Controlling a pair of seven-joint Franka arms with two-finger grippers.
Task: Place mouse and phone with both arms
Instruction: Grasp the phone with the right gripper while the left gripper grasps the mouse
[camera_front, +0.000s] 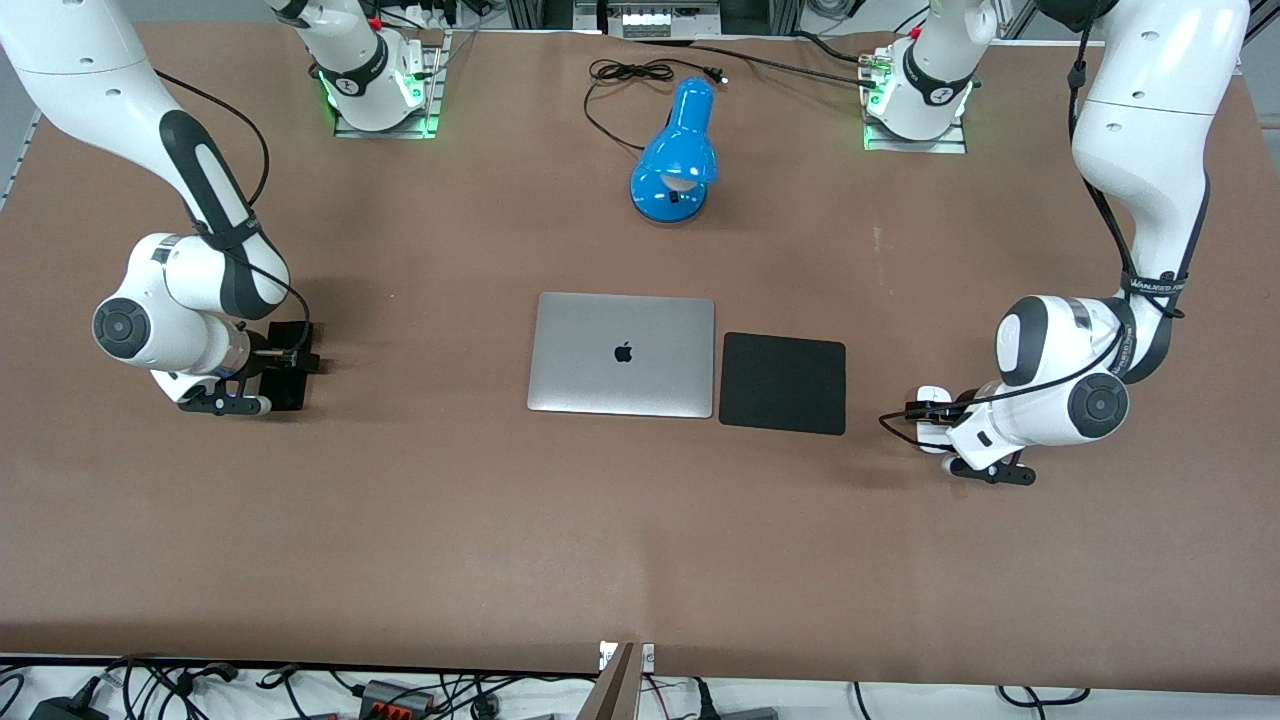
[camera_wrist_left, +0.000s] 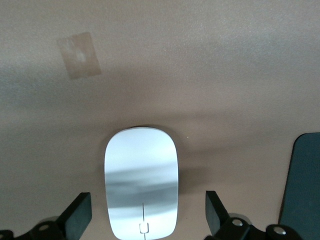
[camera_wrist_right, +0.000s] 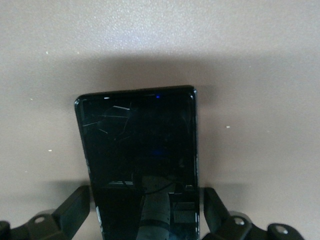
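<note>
In the front view the mouse (camera_wrist_left: 142, 182) is mostly hidden beneath the left gripper (camera_wrist_left: 145, 220), between its parted fingers. The phone (camera_wrist_right: 141, 165) lies likewise between the right gripper's (camera_wrist_right: 145, 217) spread, untouching fingers.

Apple logo on laptop (camera_front: 622, 354) lid

I see even, bright overhead light across the brown table (camera_front: 420, 520) in the front view, with soft shadows beside both arms. In the left wrist view the mouse (camera_wrist_left: 142, 182) looks washed out, a grey band reflected across it. The phone (camera_wrist_right: 140, 165) is dim, its glossy face mirroring faint streaks.
</note>
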